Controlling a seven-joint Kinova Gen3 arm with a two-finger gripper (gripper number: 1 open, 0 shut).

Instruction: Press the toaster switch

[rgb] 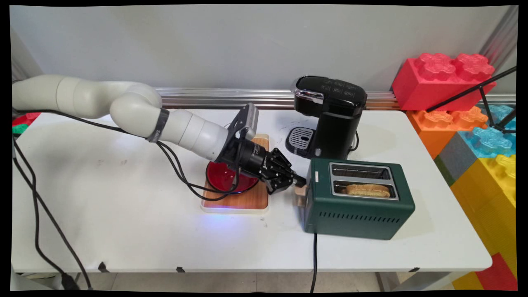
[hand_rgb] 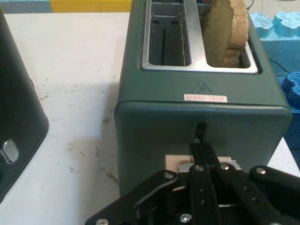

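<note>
Pincer (rgb: 298,180) closed, fingers together, tips pressed against the end face of the green toaster (rgb: 363,210), right at the wooden lever (rgb: 301,196) on that end. Toaster stood on the white tabletop (rgb: 123,214), one slice of toast (rgb: 368,190) sticking up from the nearer slot, farther slot bare. Black coffee maker (rgb: 330,119) just behind toaster. Red bowl (rgb: 225,177) on a wooden tray (rgb: 247,200) under the wrist, left of toaster. Big toy bricks (rgb: 443,78) stacked beyond the tabletop's right end.
</note>
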